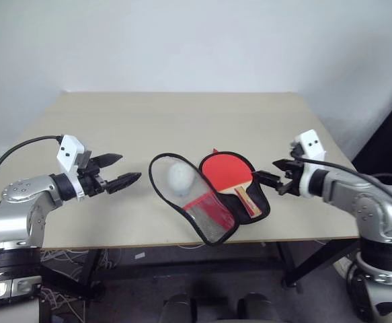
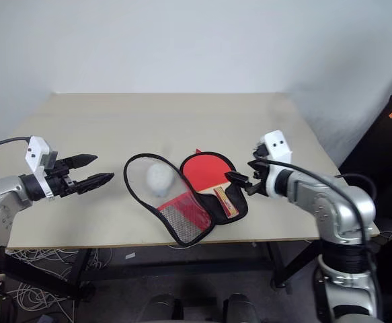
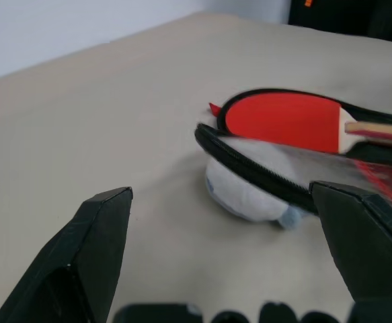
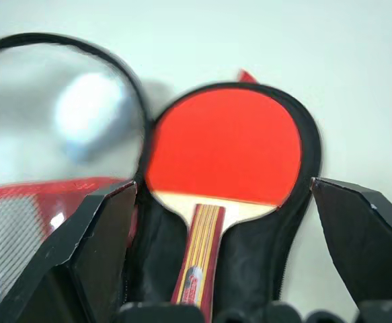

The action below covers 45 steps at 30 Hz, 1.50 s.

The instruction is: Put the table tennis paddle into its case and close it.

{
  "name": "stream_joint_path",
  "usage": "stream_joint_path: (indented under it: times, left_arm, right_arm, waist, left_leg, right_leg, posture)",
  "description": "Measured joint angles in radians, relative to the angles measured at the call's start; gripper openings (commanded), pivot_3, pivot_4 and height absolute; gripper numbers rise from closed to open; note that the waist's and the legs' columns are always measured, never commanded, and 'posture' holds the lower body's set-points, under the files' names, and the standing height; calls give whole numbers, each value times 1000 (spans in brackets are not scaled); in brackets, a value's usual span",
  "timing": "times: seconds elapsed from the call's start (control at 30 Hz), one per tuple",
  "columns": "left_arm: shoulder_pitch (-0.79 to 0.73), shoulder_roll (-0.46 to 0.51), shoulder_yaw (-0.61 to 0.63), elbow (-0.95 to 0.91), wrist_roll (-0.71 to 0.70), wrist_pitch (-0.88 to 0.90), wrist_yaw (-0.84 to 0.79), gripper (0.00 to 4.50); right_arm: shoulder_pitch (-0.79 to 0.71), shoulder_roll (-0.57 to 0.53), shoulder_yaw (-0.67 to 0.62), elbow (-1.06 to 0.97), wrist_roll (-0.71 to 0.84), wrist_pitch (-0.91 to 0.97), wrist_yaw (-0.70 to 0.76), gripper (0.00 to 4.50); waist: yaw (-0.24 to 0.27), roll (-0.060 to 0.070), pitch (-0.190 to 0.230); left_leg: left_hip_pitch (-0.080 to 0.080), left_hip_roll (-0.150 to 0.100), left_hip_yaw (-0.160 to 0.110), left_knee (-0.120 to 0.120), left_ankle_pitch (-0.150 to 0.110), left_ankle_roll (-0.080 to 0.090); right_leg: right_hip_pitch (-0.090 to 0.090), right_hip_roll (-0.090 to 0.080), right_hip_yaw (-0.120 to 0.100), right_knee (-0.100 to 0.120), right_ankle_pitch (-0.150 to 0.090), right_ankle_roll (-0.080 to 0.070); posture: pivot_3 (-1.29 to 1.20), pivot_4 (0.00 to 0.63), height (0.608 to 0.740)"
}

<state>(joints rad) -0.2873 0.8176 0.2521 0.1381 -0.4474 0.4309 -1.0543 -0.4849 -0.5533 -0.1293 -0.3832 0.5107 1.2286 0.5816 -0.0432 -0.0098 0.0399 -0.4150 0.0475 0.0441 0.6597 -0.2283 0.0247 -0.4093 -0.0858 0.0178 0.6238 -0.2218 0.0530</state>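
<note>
Paddle (image 4: pixel 226 147) red blade, striped wood handle; case (image 1: pixel 212 222) red, black trim, clear panel; whitish ball (image 1: pixel 180 179); beige tabletop (image 1: pixel 182 121).

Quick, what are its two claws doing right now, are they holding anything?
Left gripper: open, holding nothing, off to the side of the case.
Right gripper: open, holding nothing, by the table tennis paddle lying in the case.

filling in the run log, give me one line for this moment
paddle: lying in open case | flap: unzipped, folded open | left hand: open, empty | right hand: open, empty | case not closed
</note>
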Motion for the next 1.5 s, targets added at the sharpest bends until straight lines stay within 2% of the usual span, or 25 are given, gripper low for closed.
stream_joint_path:
  times: [0.1,0.17,0.37,0.4,0.47,0.8,0.9,1.17,1.33,1.5]
  left_arm:
    - [23,-2,-6,7,4,-3,-9,3867]
    - [38,-10,-18,7,13,-8,-7,3168]
    - [76,-73,-91,-46,18,-1,-10,964]
    - [76,-87,-102,-60,15,7,-5,484]
    - [76,-100,-114,-73,11,17,-1,22]
    - [-6,-260,-248,-201,12,79,95,22]
    - [-73,-340,-315,-210,37,100,150,22]
    - [-236,-585,-478,-202,85,153,294,22]
    - [-242,-630,-536,-177,116,188,332,22]
    - [-191,-585,-496,-232,69,288,333,22]
  right_arm:
    - [50,-131,-3,13,2,-96,113,4500]
    - [82,-187,-6,24,8,-142,181,4500]
    - [102,-242,-1,19,62,-204,298,4500]
    - [102,-250,4,19,66,-218,307,4500]
    - [102,-251,13,19,66,-233,313,4500]
    - [101,-261,30,23,66,-259,303,4500]
    - [100,-274,31,27,68,-261,311,4500]
    - [90,-407,26,119,55,-336,403,4500]
    - [67,-415,26,163,35,-375,409,4500]
    - [96,-413,26,148,38,-377,395,4500]
  waist:
    - [0,-1,0]
    - [-1,0,0]
    - [-1,0,0]
    - [0,-1,0]
    - [0,-1,0]
    - [0,-2,0]
    - [4,-2,0]
    - [20,-2,0]
    - [19,-2,0]
    - [20,-2,0]
  left_leg:
    - [0,0,0,0,0,0]
    - [0,0,0,0,0,0]
    - [0,0,1,0,0,0]
    - [0,0,0,1,0,0]
    - [0,0,0,1,0,0]
    - [-1,-1,0,2,3,4]
    - [-1,-2,-1,3,3,5]
    - [-1,-3,-1,3,2,5]
    - [0,-3,0,3,2,5]
    - [0,-3,-1,3,2,5]
  right_leg:
    - [0,0,0,0,0,0]
    - [1,0,0,0,0,0]
    - [1,1,1,1,0,0]
    - [1,1,1,0,0,0]
    - [0,0,0,0,0,0]
    - [2,1,1,0,0,0]
    - [3,0,1,0,0,1]
    - [3,1,4,0,0,1]
    - [3,2,5,0,0,1]
    - [3,2,5,0,0,1]
  posture:
    - [0,0,740]
    - [0,0,740]
    - [0,0,740]
    - [0,0,740]
    - [0,0,740]
    - [0,0,740]
    - [0,0,740]
    - [0,0,740]
    - [0,0,740]
    - [0,0,740]
